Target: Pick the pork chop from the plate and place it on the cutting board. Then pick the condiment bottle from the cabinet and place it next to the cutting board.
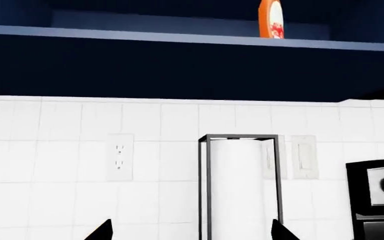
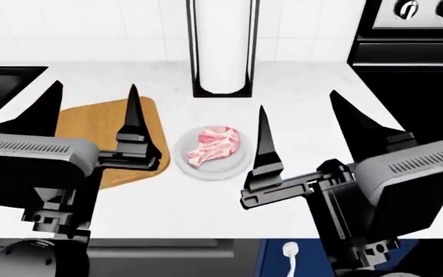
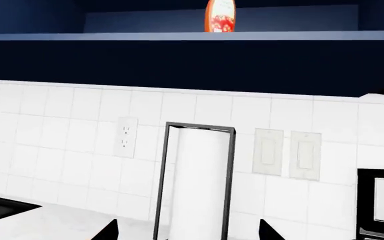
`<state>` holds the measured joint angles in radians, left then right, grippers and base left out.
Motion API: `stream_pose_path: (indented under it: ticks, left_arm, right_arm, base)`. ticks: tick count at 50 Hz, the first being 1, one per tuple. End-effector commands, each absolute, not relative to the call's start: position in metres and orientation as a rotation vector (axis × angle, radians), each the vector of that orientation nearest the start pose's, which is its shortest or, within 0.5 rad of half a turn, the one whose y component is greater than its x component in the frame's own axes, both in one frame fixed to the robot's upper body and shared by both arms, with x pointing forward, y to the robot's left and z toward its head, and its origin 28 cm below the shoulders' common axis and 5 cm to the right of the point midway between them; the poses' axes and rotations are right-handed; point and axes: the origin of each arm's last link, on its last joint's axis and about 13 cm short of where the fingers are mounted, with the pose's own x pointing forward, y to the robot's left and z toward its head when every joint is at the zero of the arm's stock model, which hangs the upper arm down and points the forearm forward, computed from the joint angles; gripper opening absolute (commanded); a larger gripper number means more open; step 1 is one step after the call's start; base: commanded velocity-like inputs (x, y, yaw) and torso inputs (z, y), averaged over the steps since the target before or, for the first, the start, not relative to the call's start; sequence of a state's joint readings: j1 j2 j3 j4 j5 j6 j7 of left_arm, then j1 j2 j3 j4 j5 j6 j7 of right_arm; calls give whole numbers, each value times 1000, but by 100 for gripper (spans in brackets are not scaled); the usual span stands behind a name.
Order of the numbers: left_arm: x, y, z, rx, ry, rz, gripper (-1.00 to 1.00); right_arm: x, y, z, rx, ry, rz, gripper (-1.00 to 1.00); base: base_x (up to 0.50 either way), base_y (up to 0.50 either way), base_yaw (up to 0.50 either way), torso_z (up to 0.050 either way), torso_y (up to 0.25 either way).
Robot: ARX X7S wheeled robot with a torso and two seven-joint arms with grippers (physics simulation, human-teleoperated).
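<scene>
Pork chop (image 2: 212, 146) sits on the plate (image 2: 184, 165), right beside the cutting board (image 2: 90, 124) — first step not begun. Both hands, left hand (image 2: 90, 112) and right hand (image 2: 306, 124), hover spread wide and empty above the counter (image 2: 299, 86). Next, one must drop onto the meat; the bottle (image 1: 271, 19) waits up in the cabinet.

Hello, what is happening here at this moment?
A two-armed robot is at a kitchen counter, and nothing is held. The left gripper and right gripper are both open above the counter. The pork chop lies on the plate, beside the cutting board. The condiment bottle stands on the cabinet shelf.
</scene>
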<state>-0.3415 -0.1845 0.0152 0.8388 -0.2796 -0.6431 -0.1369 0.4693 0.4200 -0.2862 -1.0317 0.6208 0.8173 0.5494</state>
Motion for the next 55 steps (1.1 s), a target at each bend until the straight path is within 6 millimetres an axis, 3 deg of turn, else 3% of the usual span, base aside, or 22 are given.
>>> stream_pose_path:
  ticks: [1,8,18,26,40,55]
  left_arm:
    - [211,212,207,-32,-514,-99,100]
    - [210,210,212,-92,-427,-173,100]
    - [208,215,254,64,-123,-522,100]
    - [209,223,273,129,114,-631,100]
    - [209,220,256,79,227,-708,100]
    - [229,215,238,85,291,-632,100]
  right_arm:
    - [175,-75,218,-49,-470,250,100]
    - [176,-75,218,14,-483,257,100]
    - [176,-75,216,57,-498,262,100]
    - [178,-77,215,78,-486,257,100]
    - [182,-79,212,82,-469,253,100]
    - [182,-80,211,82,-459,236,100]
  base:
    - [500,0,0,0,0]
    - [500,0,0,0,1]
    - [0,0,0,0,3]
    - [0,0,0,0,0]
    - [0,0,0,0,0]
    - [0,0,0,0,0]
